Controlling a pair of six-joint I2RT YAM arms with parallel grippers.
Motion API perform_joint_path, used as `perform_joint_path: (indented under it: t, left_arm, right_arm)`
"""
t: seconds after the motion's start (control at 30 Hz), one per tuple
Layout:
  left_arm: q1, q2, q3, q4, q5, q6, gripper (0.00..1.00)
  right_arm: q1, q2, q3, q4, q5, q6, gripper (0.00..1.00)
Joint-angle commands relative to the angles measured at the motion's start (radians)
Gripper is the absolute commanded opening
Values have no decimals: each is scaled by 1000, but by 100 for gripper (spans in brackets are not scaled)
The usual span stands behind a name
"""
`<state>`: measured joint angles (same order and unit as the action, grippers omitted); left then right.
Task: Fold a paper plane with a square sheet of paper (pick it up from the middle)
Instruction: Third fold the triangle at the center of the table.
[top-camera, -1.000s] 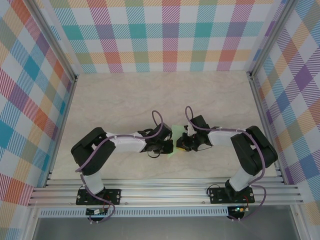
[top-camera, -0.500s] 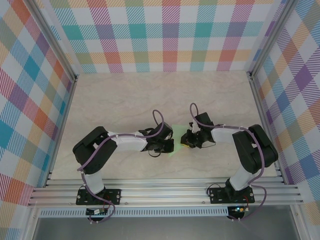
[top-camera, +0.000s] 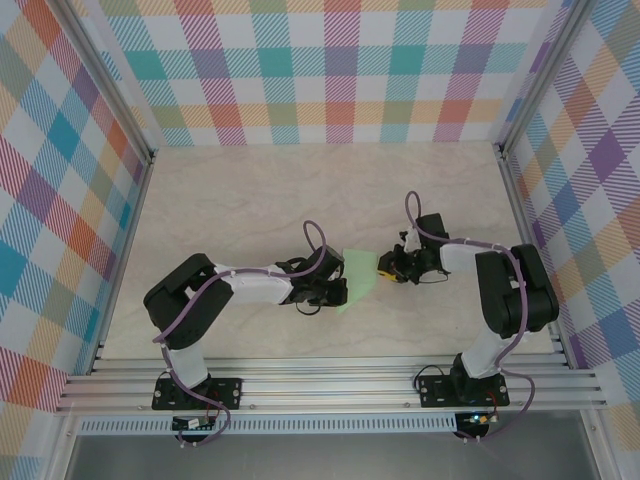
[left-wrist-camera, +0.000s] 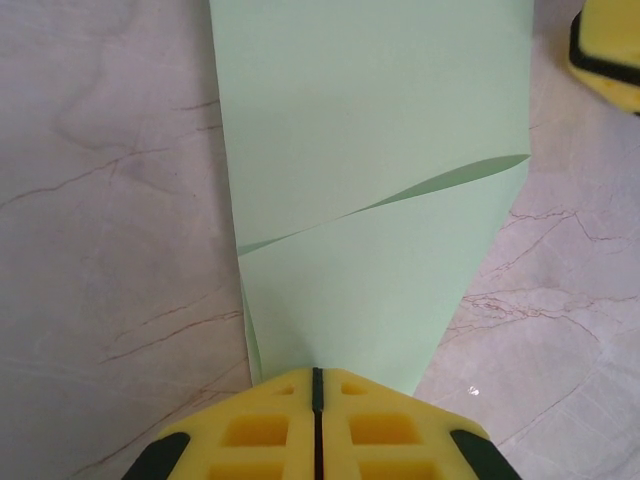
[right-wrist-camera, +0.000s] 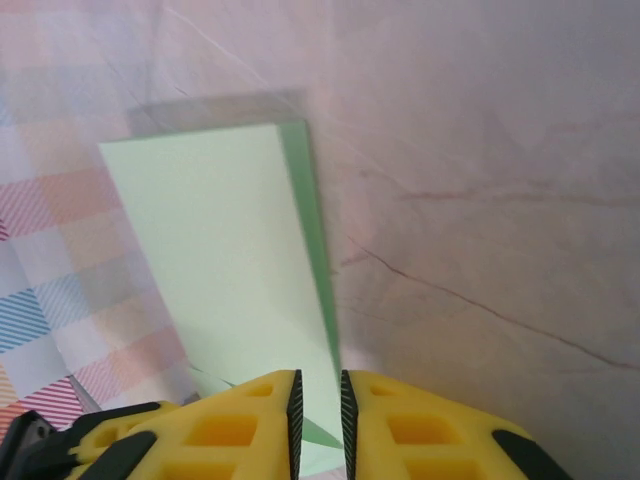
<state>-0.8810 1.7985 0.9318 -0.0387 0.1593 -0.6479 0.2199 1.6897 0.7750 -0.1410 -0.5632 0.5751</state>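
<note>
Pinching the paper (left-wrist-camera: 370, 150) at its narrow near end, the left jaws are clamped on it; partly folded, it lies on the counter (top-camera: 240, 200), long axis running away from them. Right jaws, slightly apart, hang just beside its far corner.

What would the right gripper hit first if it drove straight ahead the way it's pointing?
Most likely the green paper: it lies straight ahead of the right gripper, with its far end pinched by the left gripper. Height is unclear, so it might skim over the sheet.
</note>
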Motion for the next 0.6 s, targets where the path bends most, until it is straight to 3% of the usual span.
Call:
perform_joint_path:
  t: [0.0, 0.3, 0.57]
  left_arm:
    - [-3, 4, -42, -78, 9, -16, 10]
    - [4, -120, 27, -111, -14, 16, 17]
    - [28, -47, 98, -124, 0, 57, 15]
  right_arm:
    - [2, -31, 19, -36, -62, -39, 24]
    - [2, -90, -78, 5, -113, -6, 39]
    - [4, -113, -117, 25, -155, 4, 46]
